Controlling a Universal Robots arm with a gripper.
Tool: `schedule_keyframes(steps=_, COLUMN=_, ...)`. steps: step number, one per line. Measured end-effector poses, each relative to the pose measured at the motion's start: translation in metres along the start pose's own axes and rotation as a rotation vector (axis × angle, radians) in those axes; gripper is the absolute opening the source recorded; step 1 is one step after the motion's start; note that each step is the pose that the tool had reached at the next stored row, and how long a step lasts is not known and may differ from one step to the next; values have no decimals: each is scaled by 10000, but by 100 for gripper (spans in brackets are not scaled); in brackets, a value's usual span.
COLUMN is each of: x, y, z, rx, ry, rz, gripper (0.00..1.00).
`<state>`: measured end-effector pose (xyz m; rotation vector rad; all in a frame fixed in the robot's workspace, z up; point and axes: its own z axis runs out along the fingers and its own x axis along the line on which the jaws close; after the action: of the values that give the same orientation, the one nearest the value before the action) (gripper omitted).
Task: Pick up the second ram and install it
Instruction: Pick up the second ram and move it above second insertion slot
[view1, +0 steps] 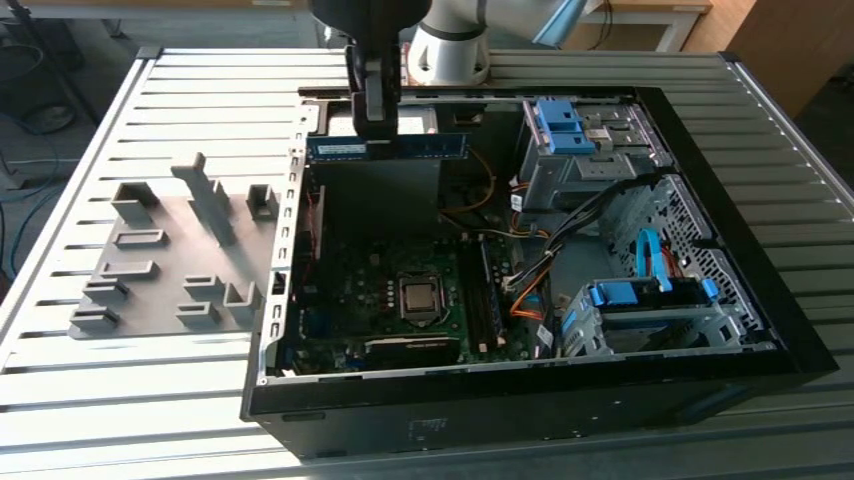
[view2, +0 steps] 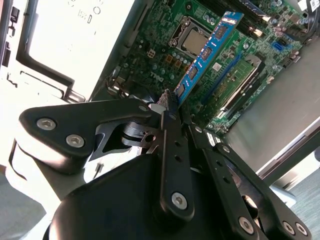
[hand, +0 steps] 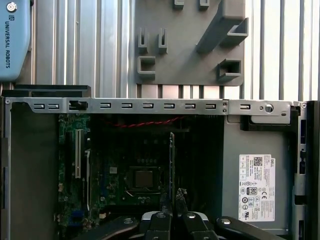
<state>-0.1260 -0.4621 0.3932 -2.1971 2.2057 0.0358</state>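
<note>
An open black computer case (view1: 534, 405) lies on the slatted metal bench (view1: 200, 100). Its green motherboard (view1: 360, 300) faces up, with the processor socket (view1: 420, 297) near the middle. Blue drive brackets (view1: 561, 125) sit toward the exterior view's right. A grey slotted holder tray (view1: 167, 300) rests just beside the case, on its left.
</note>
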Motion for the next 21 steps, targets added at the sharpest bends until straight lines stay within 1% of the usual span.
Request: schedule_keyframes(steps=21, x=-1, y=-177, z=1, rx=0, ry=-1, rz=0, gripper=14)
